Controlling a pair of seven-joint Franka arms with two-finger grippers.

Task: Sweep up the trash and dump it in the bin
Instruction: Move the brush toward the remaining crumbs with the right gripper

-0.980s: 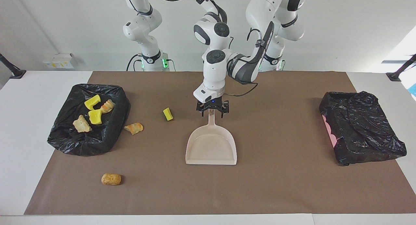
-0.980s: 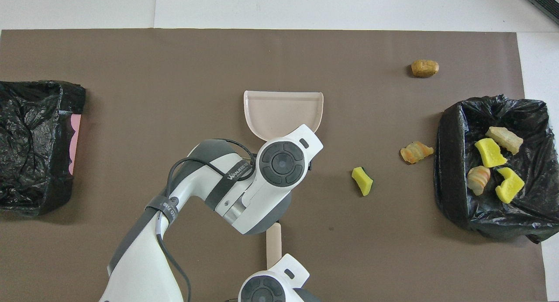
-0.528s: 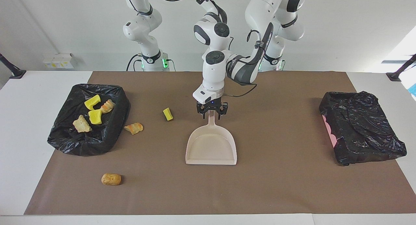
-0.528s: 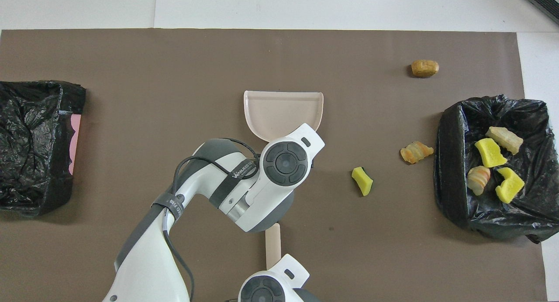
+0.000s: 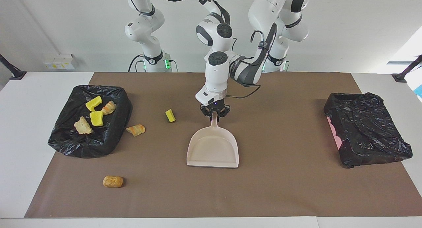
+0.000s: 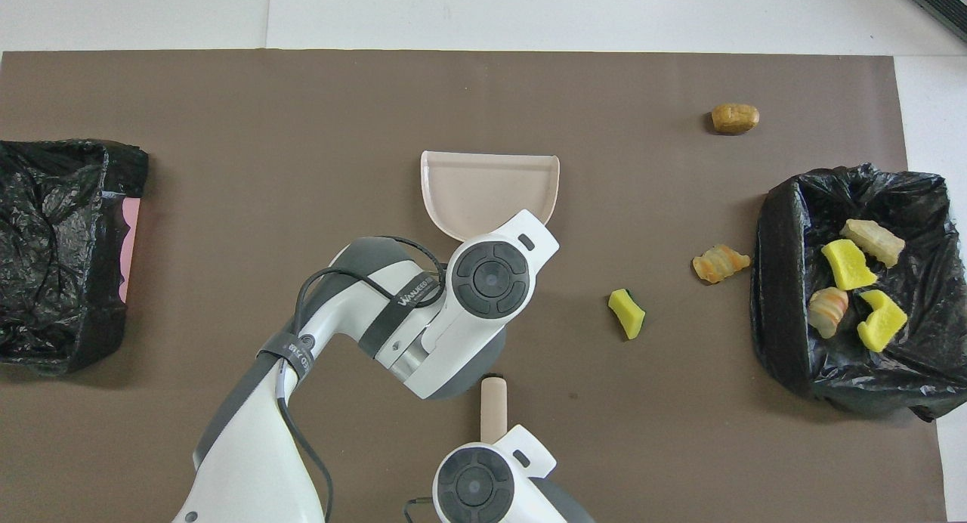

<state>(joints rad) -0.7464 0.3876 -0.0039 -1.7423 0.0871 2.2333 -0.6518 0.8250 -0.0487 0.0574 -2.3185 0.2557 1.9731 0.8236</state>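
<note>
The left tool (image 5: 215,113) has just pinched shut on the handle of the dustpan (image 5: 213,149), nudging it, so scooping can start. Four pieces of trash (image 5: 90,117) lie in the open bin (image 5: 66,142). A tan lump (image 5: 112,181), orange lump (image 5: 135,130) and yellow chunk (image 5: 170,115) lie loose on the surface beside it, unobstructed. The right tool, hidden, is closed near a beige stick (image 6: 492,406). A covered bin (image 5: 366,129) sits at the left arm's end.

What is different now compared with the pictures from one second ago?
The left gripper has closed its fingers on the dustpan handle; before, they stood open around it. The dustpan has shifted slightly. The stick near the right arm now shows at a slightly different spot. The three loose trash pieces on the mat and both black bins stayed where they were.
</note>
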